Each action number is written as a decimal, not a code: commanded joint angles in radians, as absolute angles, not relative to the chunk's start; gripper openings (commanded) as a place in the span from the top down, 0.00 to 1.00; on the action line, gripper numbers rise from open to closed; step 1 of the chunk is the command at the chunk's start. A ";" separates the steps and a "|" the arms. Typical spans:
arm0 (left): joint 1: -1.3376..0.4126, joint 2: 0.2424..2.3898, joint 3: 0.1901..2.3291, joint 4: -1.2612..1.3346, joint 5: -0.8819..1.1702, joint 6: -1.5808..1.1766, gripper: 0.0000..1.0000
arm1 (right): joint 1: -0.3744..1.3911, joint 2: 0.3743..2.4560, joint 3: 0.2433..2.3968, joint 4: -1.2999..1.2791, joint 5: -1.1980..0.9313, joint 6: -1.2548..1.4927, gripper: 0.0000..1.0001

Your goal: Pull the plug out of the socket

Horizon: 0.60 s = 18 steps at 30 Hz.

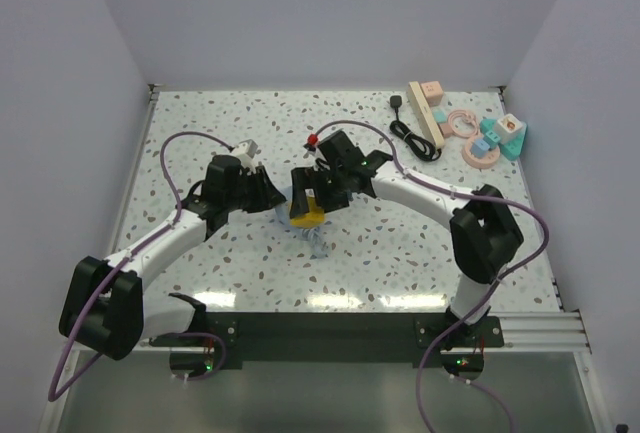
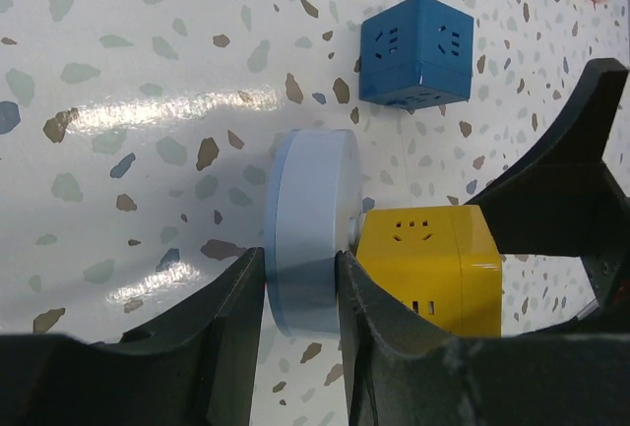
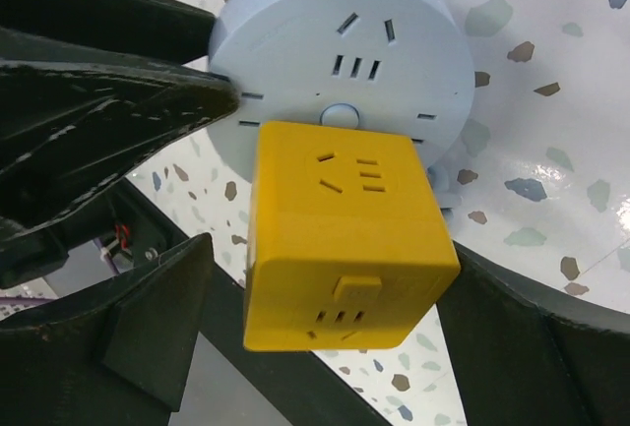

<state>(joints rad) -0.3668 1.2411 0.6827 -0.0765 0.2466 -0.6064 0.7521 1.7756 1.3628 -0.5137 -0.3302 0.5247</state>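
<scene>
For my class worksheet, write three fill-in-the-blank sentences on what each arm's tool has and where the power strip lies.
The left tool clamps a round plastic socket disc coloured pale ____.
Within the right tool sits a plastic socket cube coloured ____.
The long cream power strip lies at the speckled table's far ____ corner.
Missing words: blue, yellow, right.

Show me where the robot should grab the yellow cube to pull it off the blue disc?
Grip the yellow cube by two opposite flat sides, coming from the end facing away from the blue disc. Those sides are parallel, and the cube sticks straight out of the disc, which the left pincer holds.
</scene>
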 commanded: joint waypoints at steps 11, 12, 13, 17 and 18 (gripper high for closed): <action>-0.365 1.195 0.706 0.021 0.301 -0.650 1.00 | 0.758 1.881 1.356 -0.419 -0.382 0.585 0.54; -0.367 1.195 0.704 0.021 0.299 -0.649 1.00 | 0.758 1.879 1.358 -0.422 -0.382 0.581 0.60; -0.365 1.195 0.703 0.018 0.296 -0.647 1.00 | 0.758 1.872 1.358 -0.420 -0.382 0.578 0.66; -0.365 1.195 0.692 0.008 0.264 -0.640 0.51 | 0.759 1.859 1.350 -0.425 -0.396 0.558 1.00; -0.365 1.195 0.689 0.003 0.240 -0.640 0.41 | 0.759 1.855 1.347 -0.422 -0.402 0.557 1.00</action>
